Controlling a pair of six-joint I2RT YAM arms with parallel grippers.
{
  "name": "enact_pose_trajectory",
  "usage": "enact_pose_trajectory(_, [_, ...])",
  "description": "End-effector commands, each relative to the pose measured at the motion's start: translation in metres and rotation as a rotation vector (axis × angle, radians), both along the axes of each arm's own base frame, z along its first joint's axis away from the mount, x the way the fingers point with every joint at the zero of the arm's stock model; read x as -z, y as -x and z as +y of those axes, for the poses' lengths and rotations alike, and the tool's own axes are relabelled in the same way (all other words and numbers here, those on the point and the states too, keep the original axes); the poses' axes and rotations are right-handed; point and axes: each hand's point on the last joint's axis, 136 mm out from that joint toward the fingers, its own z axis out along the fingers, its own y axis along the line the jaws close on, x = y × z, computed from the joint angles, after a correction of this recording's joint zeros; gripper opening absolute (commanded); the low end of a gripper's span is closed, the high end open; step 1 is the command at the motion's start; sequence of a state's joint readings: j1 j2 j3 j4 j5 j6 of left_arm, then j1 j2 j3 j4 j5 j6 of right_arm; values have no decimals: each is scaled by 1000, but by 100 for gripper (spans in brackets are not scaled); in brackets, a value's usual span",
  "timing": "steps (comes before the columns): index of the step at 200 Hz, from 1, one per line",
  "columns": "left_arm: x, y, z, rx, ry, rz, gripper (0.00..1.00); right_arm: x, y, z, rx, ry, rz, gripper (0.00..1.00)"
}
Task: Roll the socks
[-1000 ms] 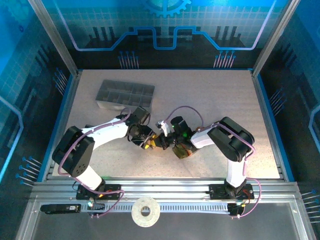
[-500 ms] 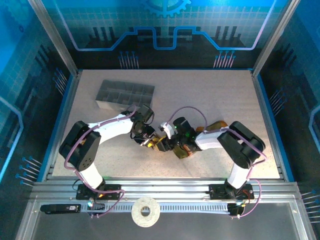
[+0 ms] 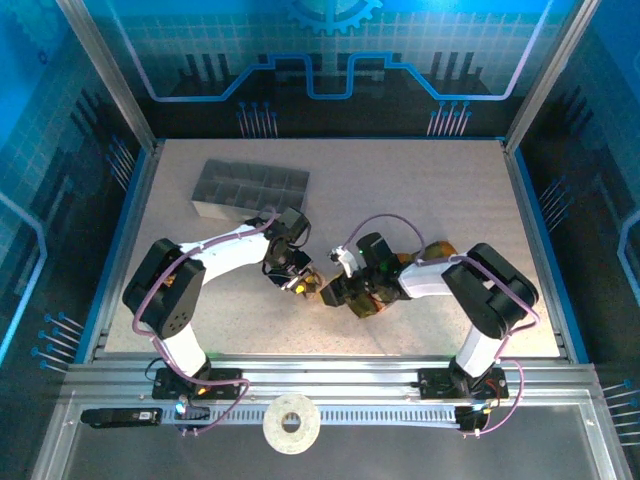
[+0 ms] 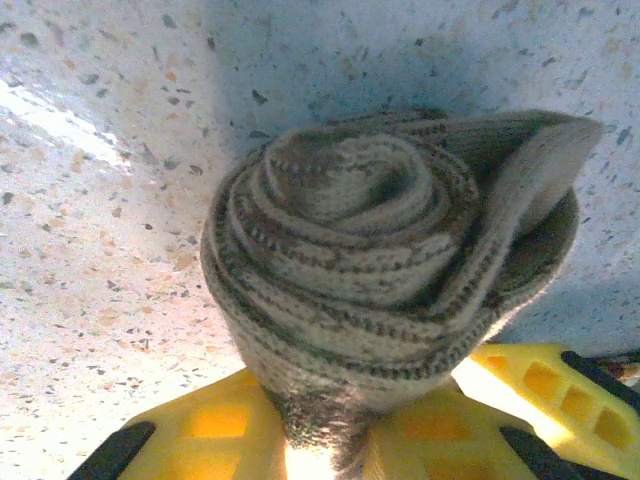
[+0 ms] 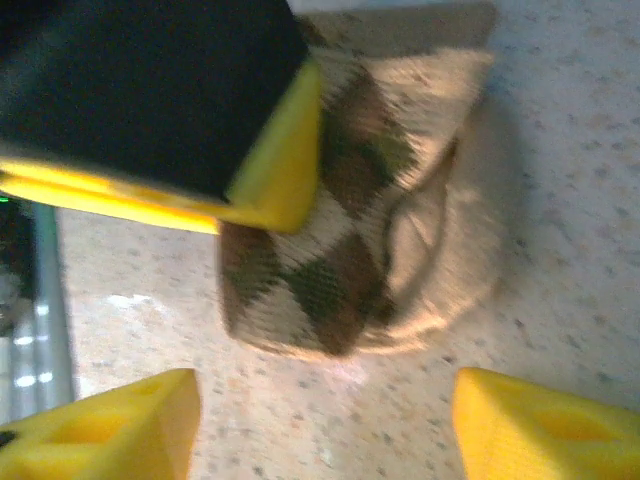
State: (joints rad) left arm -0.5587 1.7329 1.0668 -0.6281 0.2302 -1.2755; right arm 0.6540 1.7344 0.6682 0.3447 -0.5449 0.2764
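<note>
Beige sock roll [image 4: 380, 260] in left end effector [image 4: 340, 435], speckled tabletop [image 4: 90, 250] around

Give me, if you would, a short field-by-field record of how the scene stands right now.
checkered sock: rolled into a spiral bundle, on the table
left gripper: shut on the checkered sock, pinching the edge of the roll
right gripper: open, wide apart, just short of the roll and not touching it
grey tray: far left part of the table, apart from both arms
table: light, speckled surface
task state: one sock rolled and held by the left gripper
</note>
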Motion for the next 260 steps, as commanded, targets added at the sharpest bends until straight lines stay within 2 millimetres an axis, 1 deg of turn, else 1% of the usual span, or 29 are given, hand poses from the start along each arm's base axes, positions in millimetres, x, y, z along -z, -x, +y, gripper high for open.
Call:
enact_pose_trajectory(1, [40,29,38,6,-198,125,20,21,12,8,-29,2,143,71])
enact_pose_trajectory(24, [41,28,38,7,-196,123,20,24,8,16,-54,9,167,72])
enact_pose_trajectory(29, [41,28,38,8,-196,123,20,27,11,15,-61,28,188,71])
enact_pose_trajectory(46, [40,26,37,8,-193,119,20,28,15,20,-99,52,177,69])
enact_pose_trajectory(59, [40,24,37,4,-190,114,20,29,18,21,-115,71,167,66])
enact_pose_trajectory(70, [39,21,35,2,-183,105,20,30,20,22,-127,91,163,61])
enact_pose_trajectory(92, [38,15,32,1,-167,90,20,35,23,20,-131,169,104,58])
enact_pose_trajectory(112, [37,11,30,0,-154,87,20,35,20,19,-123,210,61,46])
enact_pose_trajectory(123, [36,10,29,3,-150,85,20,35,19,20,-126,225,50,42])
enact_pose_trajectory(139, [33,7,27,3,-141,74,20,41,21,17,-130,260,49,34])
enact_pose_trajectory(142, [33,6,26,3,-140,73,20,35,15,22,-127,249,31,32])
enact_pose_trajectory(150, [30,5,25,2,-137,66,22,35,13,23,-122,256,31,26])
enact_pose_trajectory(181, [16,0,25,0,-127,33,31,42,13,19,-109,270,63,10])
enact_pose_trajectory(193, [9,-2,24,-4,-116,15,40,46,15,16,-103,277,83,5])
enact_pose_trajectory(208, [0,-4,24,-10,-102,-10,49,53,18,12,-100,292,111,1])
enact_pose_trajectory(233, [-15,-6,29,-41,-93,-58,64,61,23,8,-103,306,147,0])
enact_pose_trajectory(247, [-21,-6,33,-67,-92,-71,70,64,25,5,-99,307,156,0])
enact_pose_trajectory(260, [-25,-3,38,-99,-97,-61,75,61,23,7,-96,295,151,0])
